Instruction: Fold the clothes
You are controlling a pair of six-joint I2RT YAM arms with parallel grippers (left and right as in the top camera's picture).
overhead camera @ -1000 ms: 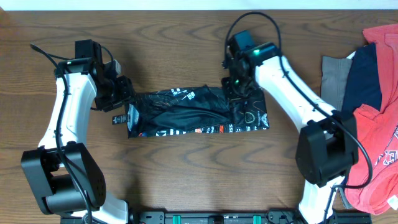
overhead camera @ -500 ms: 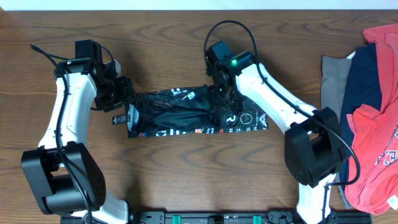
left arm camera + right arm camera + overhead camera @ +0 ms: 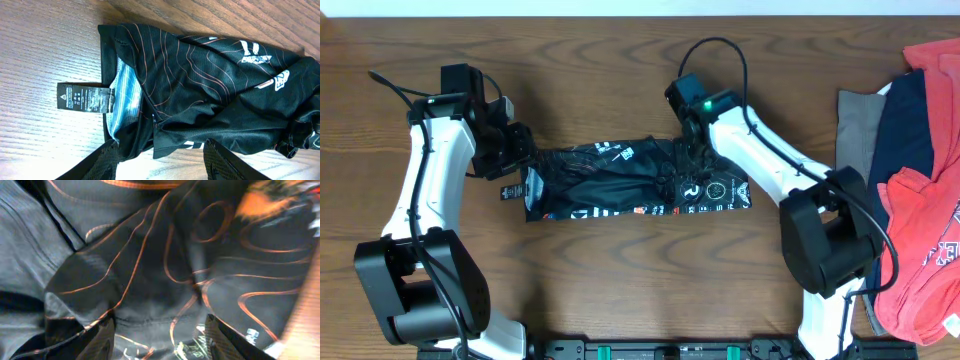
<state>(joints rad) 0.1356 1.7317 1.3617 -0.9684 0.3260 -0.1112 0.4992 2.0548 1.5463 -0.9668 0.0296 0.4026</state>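
The clothes, a black jersey with orange-red contour lines and white logos, lies bunched in a long strip across the middle of the table. My left gripper stands open at its left end; in the left wrist view its fingers straddle the jersey's near edge, with my left gripper clamping nothing. My right gripper hovers over the strip's right part. Close above the patterned cloth my right gripper is open, with no fabric pinched between its fingers.
A black hang tag sticks out of the jersey's left end. A pile of other garments sits at the right table edge: a red T-shirt, a navy piece and a grey one.
My right gripper has opened and let go of the jersey, swinging left over the cloth and then back a little to the right. The left arm has not moved.
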